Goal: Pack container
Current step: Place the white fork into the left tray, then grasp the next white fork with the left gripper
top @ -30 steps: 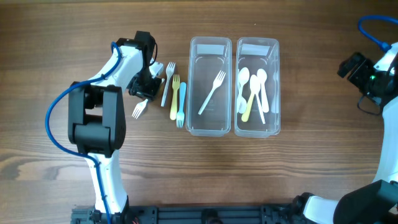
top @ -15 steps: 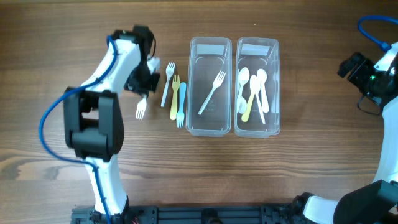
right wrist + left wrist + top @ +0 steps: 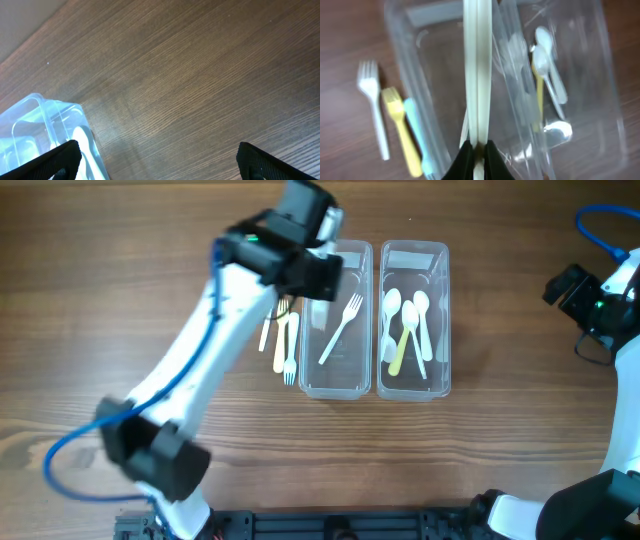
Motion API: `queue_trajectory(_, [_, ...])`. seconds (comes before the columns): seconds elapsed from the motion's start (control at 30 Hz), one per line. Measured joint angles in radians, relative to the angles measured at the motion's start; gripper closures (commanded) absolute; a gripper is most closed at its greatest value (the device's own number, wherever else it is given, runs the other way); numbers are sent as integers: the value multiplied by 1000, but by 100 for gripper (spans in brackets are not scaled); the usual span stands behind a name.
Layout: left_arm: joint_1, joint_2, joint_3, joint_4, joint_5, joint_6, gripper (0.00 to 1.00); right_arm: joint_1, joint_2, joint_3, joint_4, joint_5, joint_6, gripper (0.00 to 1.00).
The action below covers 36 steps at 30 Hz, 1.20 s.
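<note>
On the left of the worktop (image 3: pixel 100 380) three loose forks lie side by side, a white fork (image 3: pixel 375 115), a yellow fork (image 3: pixel 400 125) and a blue fork (image 3: pixel 417 132), just beside the left container (image 3: pixel 340 385). Above this container the left gripper (image 3: pixel 477 150) has its jaws closed narrow on a white utensil (image 3: pixel 477 75), gripped around the middle; its head shows below the gripper. It looks light, thin and slippery, so I judge the handle to be the right place to hold it. The walls are close, but there is free room beside the one fork inside (image 3: pixel 341 328). The right container (image 3: pixel 414 388) holds spoons (image 3: pixel 405 330). At the far right, the right gripper (image 3: pixel 157 162) has its jaws wide and empty.
</note>
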Motion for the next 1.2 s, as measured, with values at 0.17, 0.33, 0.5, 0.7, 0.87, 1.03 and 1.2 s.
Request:
queue_trajectory(0.17, [-41,180,-25,50,0,-60,61,0,0,0,0,0,0,0])
queue_trajectory(0.33, [-39,201,-26,58,0,-85,44,0,0,0,0,0,0,0])
queue_trajectory(0.5, [2,109,-18,-25,-55,-85,38,0,0,0,0,0,0,0])
queue_trajectory(0.7, [186,37,-8,-84,-178,21,50,0,0,0,1,0,0,0])
queue_trajectory(0.87, [295,99,-82,-53,-170,147,56,0,0,0,1,0,0,0])
queue_trajectory(1.03, [312,180,-133,5,-137,249,51,0,0,0,1,0,0,0])
queue_trajectory(1.2, [307,217,-136,48,-118,277,52,0,0,0,1,0,0,0])
